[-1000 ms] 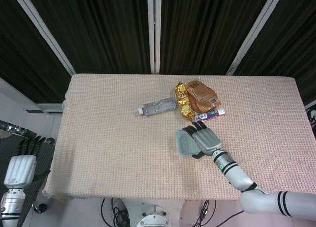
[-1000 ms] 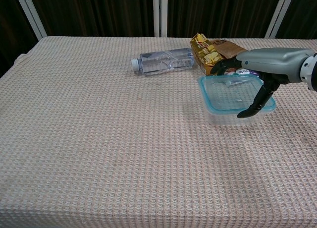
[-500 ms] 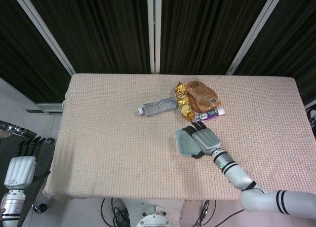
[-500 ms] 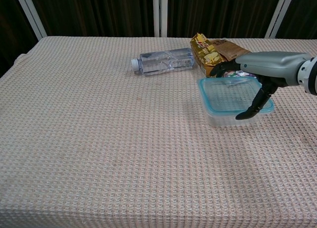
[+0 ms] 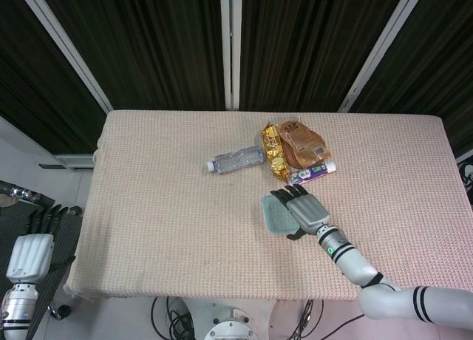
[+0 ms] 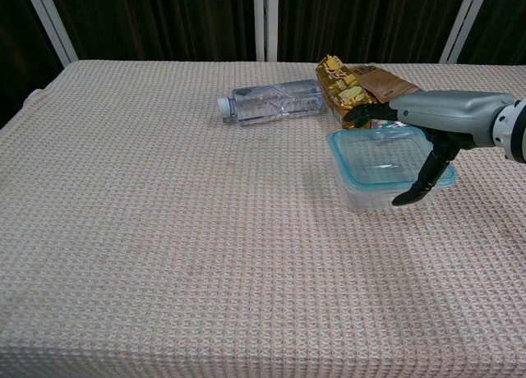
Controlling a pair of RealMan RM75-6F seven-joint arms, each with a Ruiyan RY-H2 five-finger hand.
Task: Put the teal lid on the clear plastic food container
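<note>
A: While the right hand [image 6: 419,135] hangs flat over the teal lid [image 6: 386,158], the lid already lies on the clear plastic food container [image 6: 366,195], on the counter [image 6: 164,230] toward its right half. The fingers [image 6: 366,112] are spread, gripping nothing, with the thumb hooked down past the container's near-right corner.

B: Whether the lid is truly seated cannot be told. One risk is a lopsided press: pushing one side could tip the other rim up, or slide the light container across the woven cloth.

A: And behind it? The snack packets [image 5: 294,144] and the small purple tube [image 5: 313,171] lie just beyond the container (the fingertips reach close to them), so a push forward could nudge them. The water bottle [image 6: 271,101] sits farther left.

B: Open room lies leftward and toward the near edge. The left hand [image 5: 29,253] hangs off the counter, fingers loosely straight, well apart from everything.
</note>
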